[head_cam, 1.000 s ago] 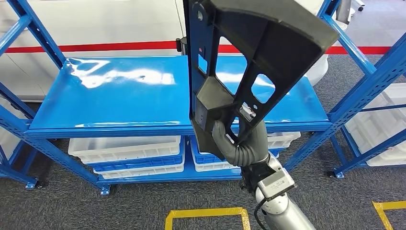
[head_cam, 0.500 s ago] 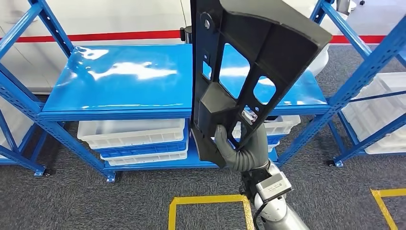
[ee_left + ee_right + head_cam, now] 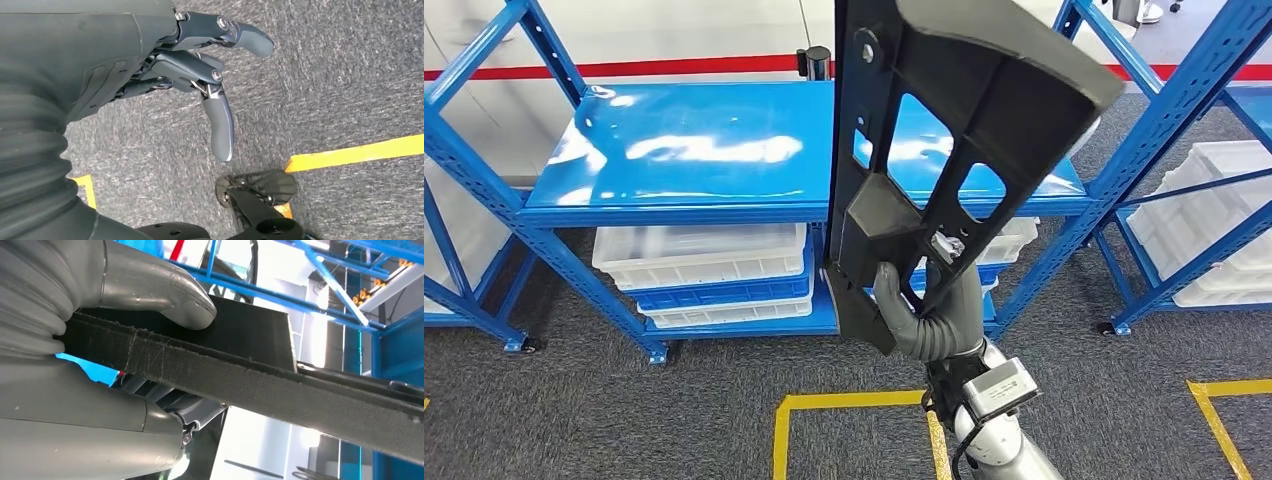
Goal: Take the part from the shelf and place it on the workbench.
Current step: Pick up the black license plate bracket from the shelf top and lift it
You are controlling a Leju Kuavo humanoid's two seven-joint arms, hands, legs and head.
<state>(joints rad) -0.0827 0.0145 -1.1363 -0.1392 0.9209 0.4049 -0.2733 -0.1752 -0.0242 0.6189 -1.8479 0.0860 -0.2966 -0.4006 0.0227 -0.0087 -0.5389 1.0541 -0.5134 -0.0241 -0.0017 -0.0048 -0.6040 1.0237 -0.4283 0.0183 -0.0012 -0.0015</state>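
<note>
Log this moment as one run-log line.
phase: carry | right hand: grips black part, upright, off the blue shelf | left hand: holds nothing, over carpet | placement: not yet done

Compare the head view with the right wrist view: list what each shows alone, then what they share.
Head view alone: most of the black part held upright with its cut-outs, the shelf top, white bins on the lower level, grey carpet with yellow tape, and the silver right arm.
Right wrist view alone: the part's rough edge close up, with the thumb pressed on its flat face.
Both: the right hand gripping the part, and the blue shelf frame behind.
</note>
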